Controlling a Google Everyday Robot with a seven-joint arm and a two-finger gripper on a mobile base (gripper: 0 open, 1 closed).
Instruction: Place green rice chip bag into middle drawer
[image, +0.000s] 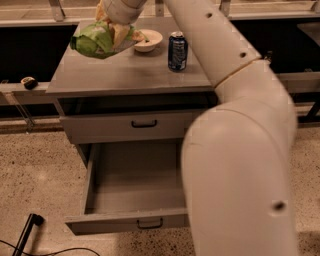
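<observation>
Green rice chip bag (95, 41) hangs over the left rear of the cabinet top (125, 75), with the gripper (117, 31) pinching it near the middle, jaws closed on the film. The middle drawer (135, 187) stands open well below. Best plan: carry the bag forward past the top's front edge before descending, then release low over the drawer floor.

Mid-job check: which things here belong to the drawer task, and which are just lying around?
Job: green rice chip bag, gripped by the tool above the cabinet top, back left; open middle drawer.
Lying about: dark blue soda can, cream bowl, closed upper drawer.
</observation>
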